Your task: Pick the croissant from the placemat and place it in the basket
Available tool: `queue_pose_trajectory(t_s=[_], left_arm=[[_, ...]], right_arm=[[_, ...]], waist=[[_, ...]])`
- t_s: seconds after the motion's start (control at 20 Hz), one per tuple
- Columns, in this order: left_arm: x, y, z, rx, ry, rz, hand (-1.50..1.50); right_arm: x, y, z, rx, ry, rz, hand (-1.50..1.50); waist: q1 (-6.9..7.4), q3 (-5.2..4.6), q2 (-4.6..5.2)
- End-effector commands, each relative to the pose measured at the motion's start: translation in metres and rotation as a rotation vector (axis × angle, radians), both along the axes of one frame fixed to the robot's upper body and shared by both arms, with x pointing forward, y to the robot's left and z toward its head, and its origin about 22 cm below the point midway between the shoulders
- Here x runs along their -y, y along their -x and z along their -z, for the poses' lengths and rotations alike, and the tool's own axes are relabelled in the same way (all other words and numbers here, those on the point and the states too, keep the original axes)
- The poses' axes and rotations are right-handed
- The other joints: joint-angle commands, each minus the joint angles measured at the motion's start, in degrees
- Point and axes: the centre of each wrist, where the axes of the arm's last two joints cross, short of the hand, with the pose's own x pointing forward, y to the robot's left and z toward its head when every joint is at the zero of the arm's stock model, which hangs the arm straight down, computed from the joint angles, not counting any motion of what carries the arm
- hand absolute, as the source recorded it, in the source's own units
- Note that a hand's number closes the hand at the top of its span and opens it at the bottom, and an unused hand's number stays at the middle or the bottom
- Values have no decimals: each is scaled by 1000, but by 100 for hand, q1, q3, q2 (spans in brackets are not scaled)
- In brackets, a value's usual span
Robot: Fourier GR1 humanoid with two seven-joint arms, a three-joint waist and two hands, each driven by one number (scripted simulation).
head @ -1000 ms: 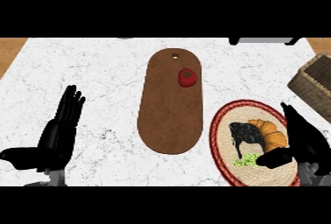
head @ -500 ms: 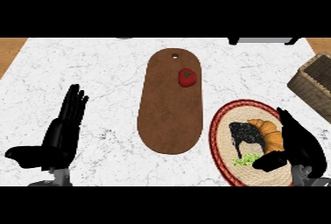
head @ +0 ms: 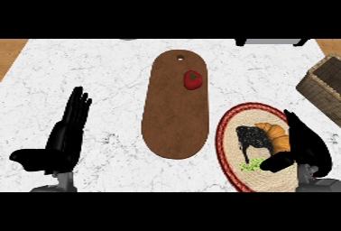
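A golden croissant [head: 275, 135] lies on a round woven placemat [head: 234, 115] with a red rim, at the lower right. Beside it on the mat are a black lump [head: 251, 137] and a bit of green [head: 251, 166]. My right hand [head: 306, 145] hovers open just right of the croissant, fingers straight and thumb stretched over the mat's lower part. A wicker basket [head: 324, 83] shows at the right edge, partly cut off. At the lower left my left hand [head: 63, 138] rests open, fingers up.
A long wooden cutting board [head: 174, 119] lies in the middle of the white marble counter, with a red tomato [head: 192, 80] near its top. A dark object [head: 269, 41] sits at the counter's far edge.
My right hand has shifted left toward the croissant, now closer over the placemat. The left hand has barely moved.
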Motion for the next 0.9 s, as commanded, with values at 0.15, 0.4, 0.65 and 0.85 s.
queue_pose_trajectory(t_s=[0.15,0.4,0.65,0.85], left_arm=[[11,-1,-4,11,15,-6,0],[-11,-8,-10,10,15,1,0],[-4,7,-6,12,23,9,0],[5,3,2,9,10,-5,0]], right_arm=[[27,5,24,9,-20,15,-150],[9,-12,25,-84,40,-121,150],[13,-11,35,-82,63,-152,150],[3,-4,33,-55,90,-170,150]], waist=[[-7,0,-1],[15,-1,6],[15,0,1],[-1,-1,-2]])
